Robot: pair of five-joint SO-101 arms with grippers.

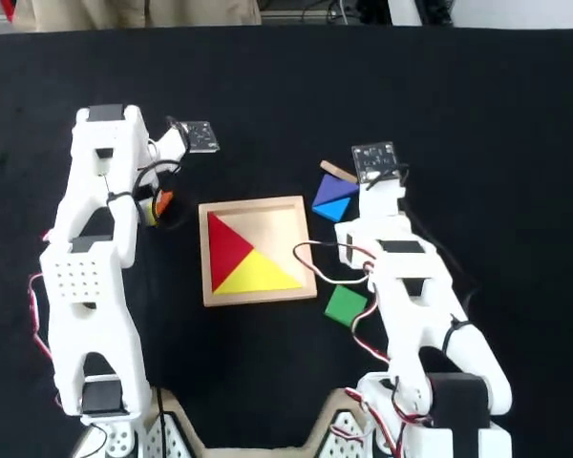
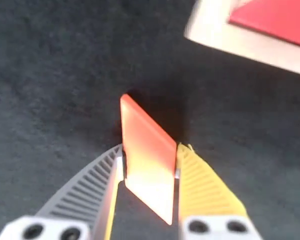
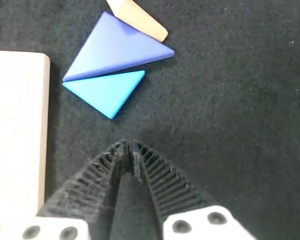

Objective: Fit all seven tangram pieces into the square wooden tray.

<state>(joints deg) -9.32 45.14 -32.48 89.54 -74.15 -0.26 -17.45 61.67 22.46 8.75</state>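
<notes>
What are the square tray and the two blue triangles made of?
The tray looks like pale, unpainted wood: its rim is light tan and matte. The dark blue triangle and light blue triangle are probably painted wood too: thick slabs with crisp edges and smooth, even colour, though plastic can't be ruled out.

The left arm (image 1: 95,258) leans forward, the left gripper (image 2: 149,162) clamped on an orange piece (image 2: 146,142); the right gripper (image 3: 128,149) hangs low, fingers pressed together.

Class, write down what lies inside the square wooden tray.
The tray holds a red triangle and a yellow triangle, touching; elsewhere bare wood. The floor beneath them is hidden.
</notes>
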